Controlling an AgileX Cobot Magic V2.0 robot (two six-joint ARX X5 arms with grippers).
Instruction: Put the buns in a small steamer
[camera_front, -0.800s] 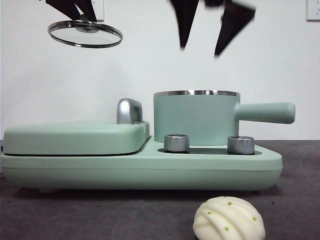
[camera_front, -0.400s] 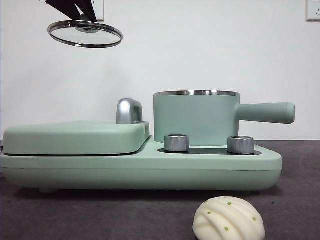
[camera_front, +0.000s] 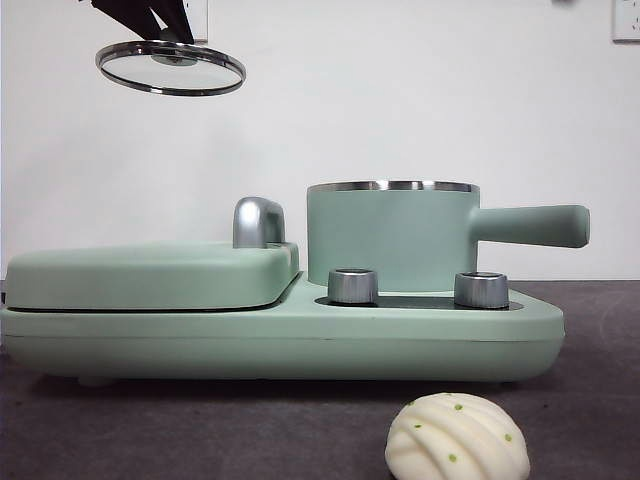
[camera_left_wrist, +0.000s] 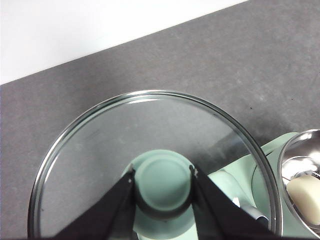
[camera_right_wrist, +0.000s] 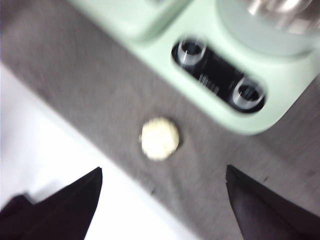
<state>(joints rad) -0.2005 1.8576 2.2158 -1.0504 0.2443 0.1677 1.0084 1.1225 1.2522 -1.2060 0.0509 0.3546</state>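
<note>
The mint-green small steamer (camera_front: 392, 235) stands open on the appliance at the right, handle pointing right. The smooth loaf-shaped bun (camera_left_wrist: 306, 198) lies inside it, as the left wrist view shows. The ridged, green-specked bun (camera_front: 457, 437) lies on the dark table in front; it also shows in the blurred right wrist view (camera_right_wrist: 159, 138). My left gripper (camera_left_wrist: 162, 175) is shut on the green knob of the glass lid (camera_front: 170, 67), held high at the upper left. My right gripper (camera_right_wrist: 162, 187) is open, high above the ridged bun, out of the front view.
The flat mint-green hinged griddle (camera_front: 150, 273) with a chrome handle (camera_front: 258, 222) sits closed left of the steamer. Two steel knobs (camera_front: 353, 285) stand on the appliance front. A white wall stands behind; the table's edge shows in the right wrist view.
The right gripper's black jaws, above the steamer a second ago, have moved level out of the front view. The lid, the left gripper and the ridged bun have not moved.
</note>
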